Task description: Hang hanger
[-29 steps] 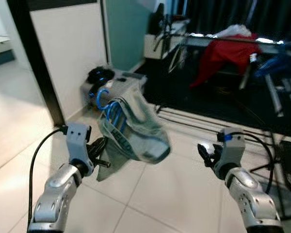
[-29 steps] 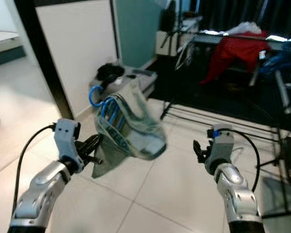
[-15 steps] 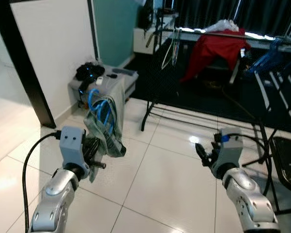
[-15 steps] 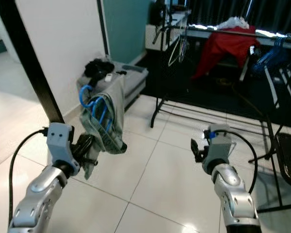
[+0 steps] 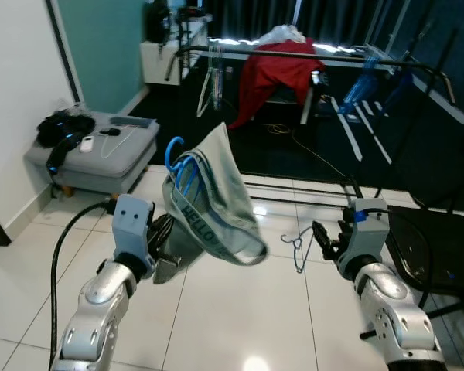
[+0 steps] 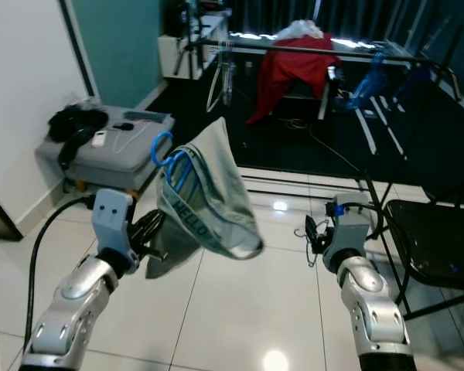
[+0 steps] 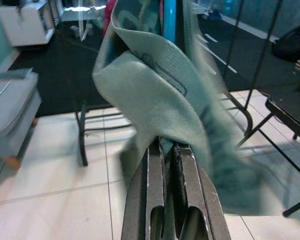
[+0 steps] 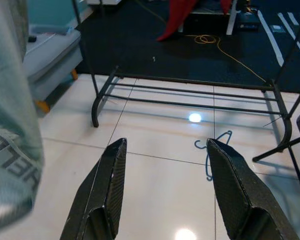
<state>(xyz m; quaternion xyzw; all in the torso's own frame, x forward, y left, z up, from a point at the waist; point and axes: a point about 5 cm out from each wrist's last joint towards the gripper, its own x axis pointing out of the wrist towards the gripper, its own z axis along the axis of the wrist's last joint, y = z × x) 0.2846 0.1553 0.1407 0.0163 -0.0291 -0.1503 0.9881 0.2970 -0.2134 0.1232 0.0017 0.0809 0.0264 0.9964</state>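
Observation:
A blue hanger [image 5: 175, 157] carries a grey-green garment [image 5: 214, 207] with dark lettering. My left gripper [image 5: 162, 236] is shut on the garment's lower edge and holds it up at chest height; in the left wrist view the cloth [image 7: 162, 85] is pinched between the closed fingers [image 7: 151, 170]. My right gripper [image 5: 325, 239] is open and holds nothing, level with the left one and apart from the garment. Ahead stands a black clothes rail [image 5: 240, 51] with blue hangers [image 5: 363, 81] on it and a red garment behind it.
A thin wire hanger [image 8: 210, 155] lies on the white tiles before the rack's low base bars [image 8: 185, 95]. A grey padded bench [image 5: 100, 151] with black items sits at the left by a teal wall. A black chair [image 5: 437, 247] stands at the right.
The whole view has swung round, so the clothes rail now lies straight ahead and the bench sits further left. The garment has swung out to the right. Both grippers keep their states.

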